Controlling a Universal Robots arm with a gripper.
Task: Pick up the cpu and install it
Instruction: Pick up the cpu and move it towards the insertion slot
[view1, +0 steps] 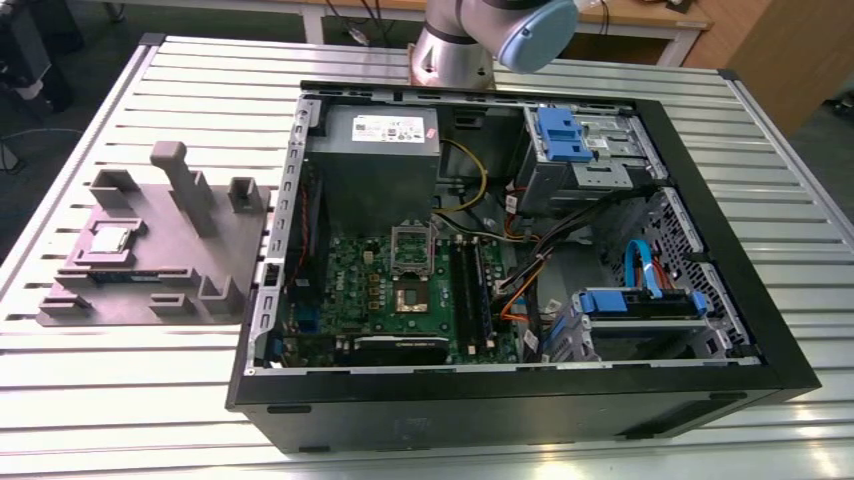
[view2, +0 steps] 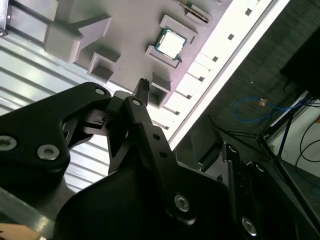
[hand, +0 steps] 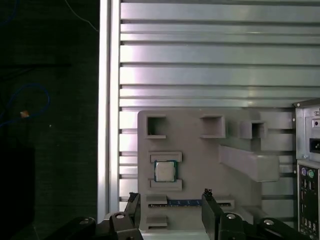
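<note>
At the exterior view's left the cpu is seated in a grey fixture, well apart from the open computer case at the right, while the gripper is held spread and empty near the cpu.

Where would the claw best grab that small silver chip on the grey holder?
Probably take the cpu by its two free edges, from straight above: it lies flat in the grey holder, with raised blocks flanking its other two edges.
</note>
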